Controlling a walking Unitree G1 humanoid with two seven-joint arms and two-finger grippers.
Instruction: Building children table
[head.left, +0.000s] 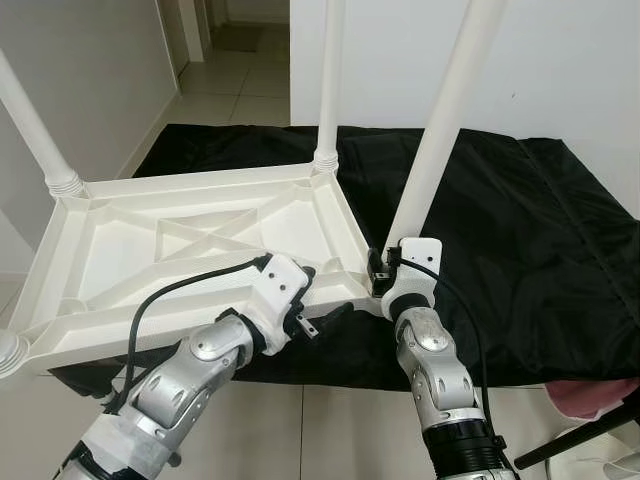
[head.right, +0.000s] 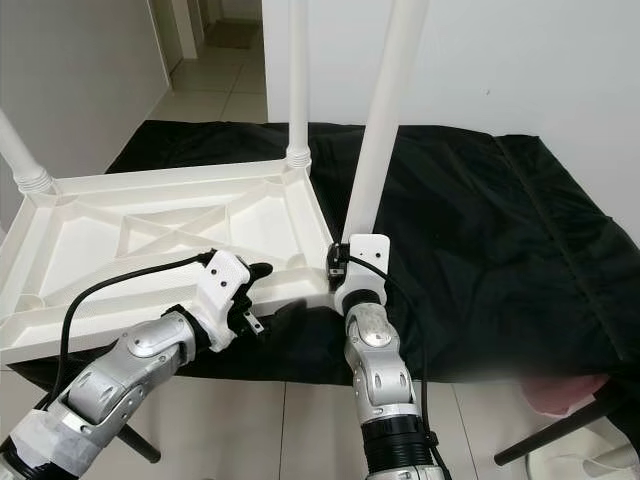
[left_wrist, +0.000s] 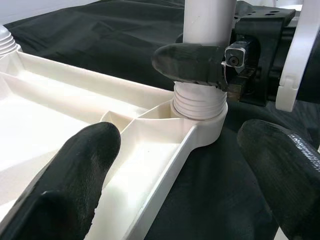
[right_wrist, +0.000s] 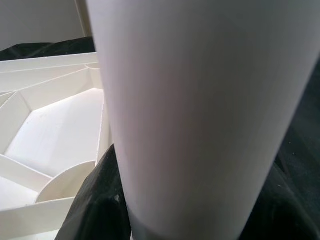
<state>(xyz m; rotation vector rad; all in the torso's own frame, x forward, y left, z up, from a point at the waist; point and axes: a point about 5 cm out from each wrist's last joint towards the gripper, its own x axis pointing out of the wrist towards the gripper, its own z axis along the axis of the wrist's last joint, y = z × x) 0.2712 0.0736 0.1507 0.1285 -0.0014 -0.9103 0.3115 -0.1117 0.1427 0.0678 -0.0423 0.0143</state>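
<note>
While the left hand (head.left: 325, 318) hovers open, the right hand (left_wrist: 200, 62) grips the table leg (head.left: 440, 120).

A black cloth (head.left: 520, 250) bears the upturned white tabletop (head.left: 190, 250).

White table top (head.left: 190, 240) and legs (head.left: 440, 120) on black cloth (head.left: 520, 250), beige tiled floor (head.left: 225, 90)

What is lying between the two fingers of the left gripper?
In the left wrist view, the table top's near rim runs between the left gripper's open fingers, towards the leg held by the right gripper.
</note>
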